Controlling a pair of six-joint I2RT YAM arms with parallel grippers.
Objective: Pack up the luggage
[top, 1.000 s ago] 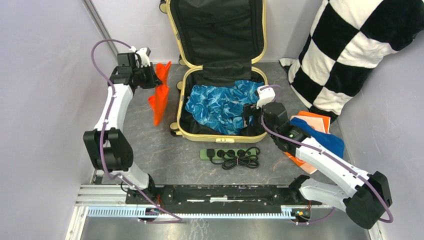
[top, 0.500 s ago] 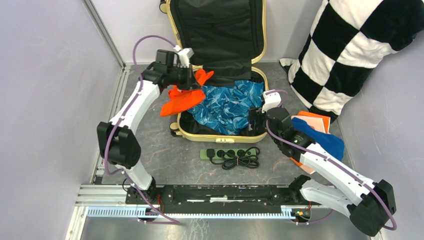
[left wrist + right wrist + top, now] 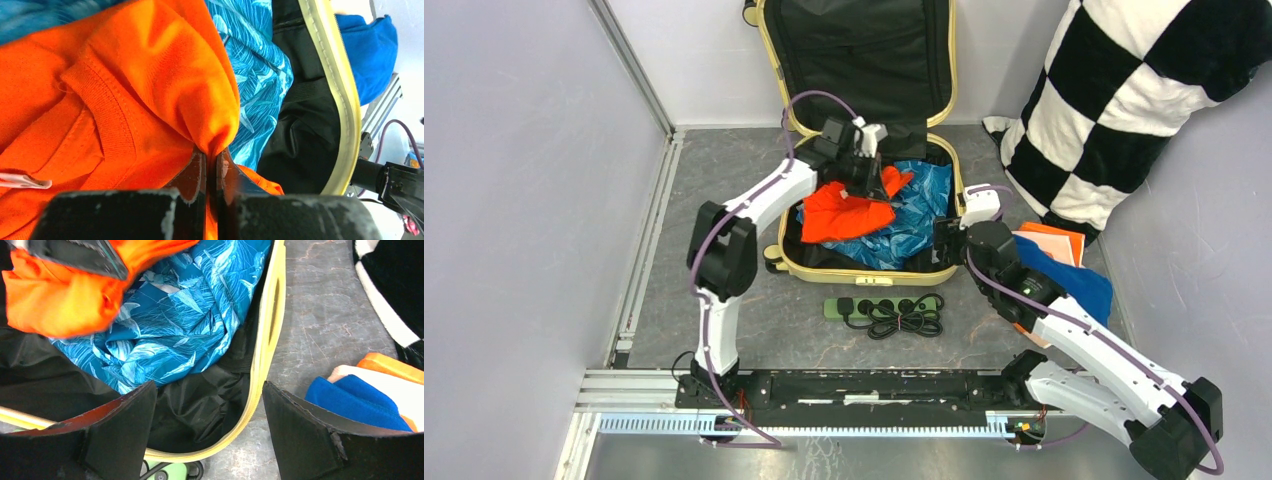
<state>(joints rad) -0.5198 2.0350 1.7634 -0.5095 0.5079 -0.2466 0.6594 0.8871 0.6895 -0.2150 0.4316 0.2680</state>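
The packing step is in hand. The left fingers point(image 3: 196, 172), pressed together, pinch a fold of the orange T-shirt point(image 3: 125, 100) over the open luggage point(image 3: 864, 274), above the blue leaf-print shirt point(image 3: 175, 330). The right fingers point(image 3: 125, 415) are spread and empty at the luggage's rim. The next move is probably to release the T-shirt, then fetch the folded blue garment point(image 3: 350, 395) to the right of the right fingers.

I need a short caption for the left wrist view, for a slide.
Left gripper pinching an orange shirt over the blue patterned garment in the luggage.
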